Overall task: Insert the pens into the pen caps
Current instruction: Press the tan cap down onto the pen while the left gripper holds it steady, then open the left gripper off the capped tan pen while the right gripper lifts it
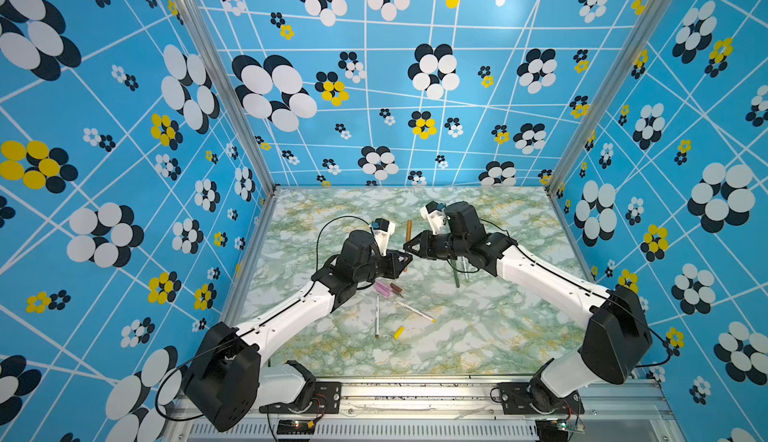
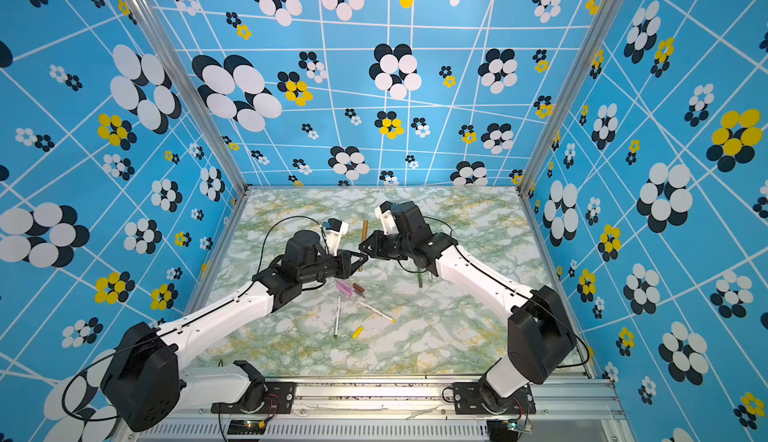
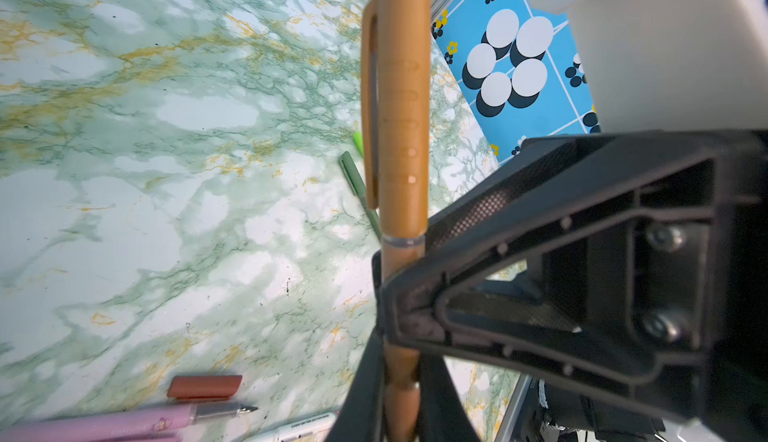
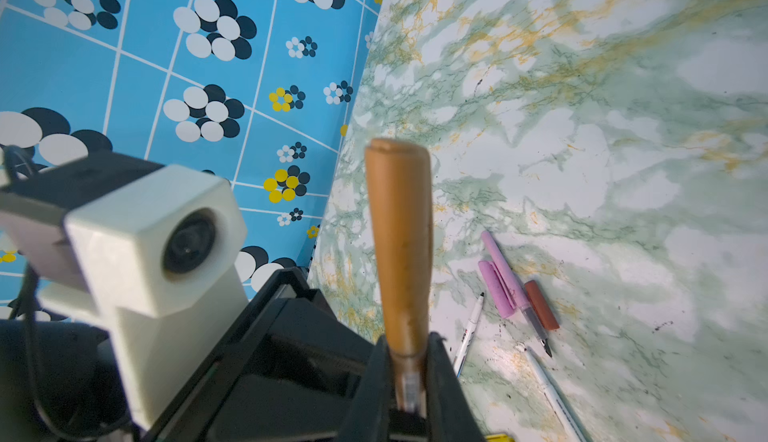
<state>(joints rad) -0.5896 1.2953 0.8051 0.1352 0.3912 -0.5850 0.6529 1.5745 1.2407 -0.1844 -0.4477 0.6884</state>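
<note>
– Pen position?
– Raised above the table (image 1: 478, 336), the tan pen (image 4: 401, 232) is gripped where both arms meet, with the tan cap (image 3: 401, 107) seated on it.
– Grippers?
– The left gripper (image 3: 401, 361) is pinched on the barrel; the right gripper (image 4: 409, 361) is part open around it beside the cap's rim.

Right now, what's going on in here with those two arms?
The left arm holds one tan pen above the table. The left gripper clamps its barrel; the right gripper is part open around it just under the tan cap, which looks seated. A pink pen, two white pens, a pink cap, brown cap and yellow cap lie loose.
</note>
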